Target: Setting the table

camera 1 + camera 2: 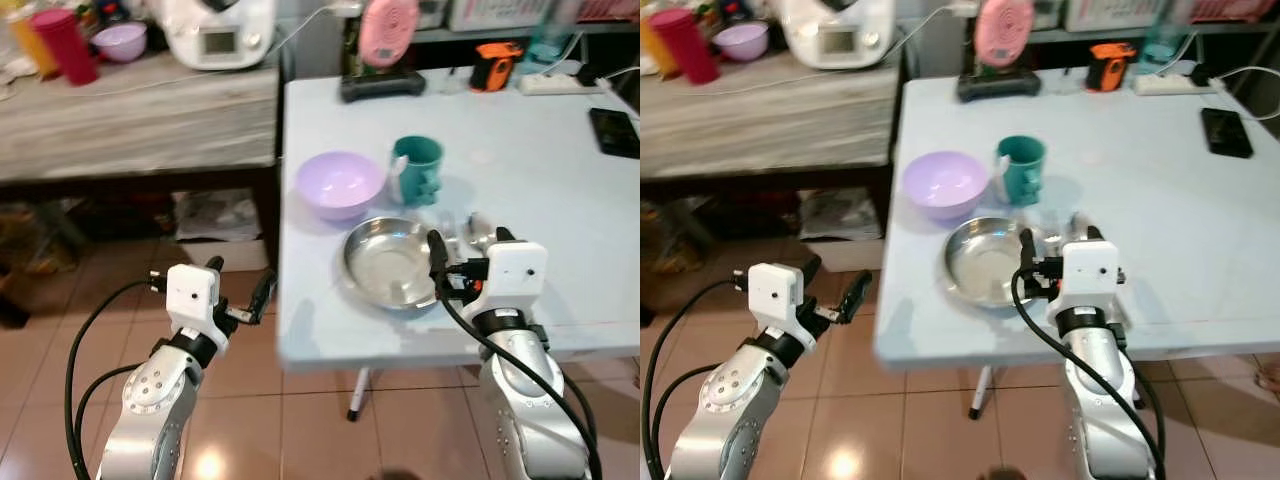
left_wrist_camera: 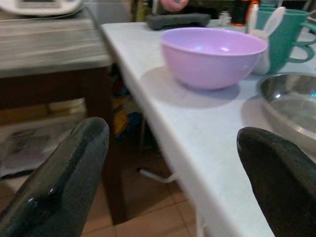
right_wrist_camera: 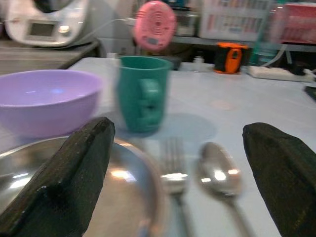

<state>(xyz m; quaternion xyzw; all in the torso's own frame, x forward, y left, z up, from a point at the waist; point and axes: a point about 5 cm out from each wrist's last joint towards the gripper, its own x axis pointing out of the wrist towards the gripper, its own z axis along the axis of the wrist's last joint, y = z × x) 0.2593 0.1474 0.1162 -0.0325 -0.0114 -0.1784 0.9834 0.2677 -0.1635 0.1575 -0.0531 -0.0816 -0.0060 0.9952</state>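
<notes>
right gripper [image 3: 177,173] spread wide over fork [image 3: 171,168] and spoon [image 3: 219,170], beside steel plate [image 1: 385,262]. left gripper [image 2: 168,168] spread, off the table [image 1: 560,170] edge.

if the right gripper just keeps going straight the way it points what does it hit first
Most likely the green mug, after passing over the fork and spoon, lying side by side on the table between the open fingers of the right gripper. The mug stands beyond them; depth is uncertain.

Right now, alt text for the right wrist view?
The open right gripper hovers low over a fork and spoon lying beside a steel plate. Behind them stand a teal mug and a purple bowl.
</notes>
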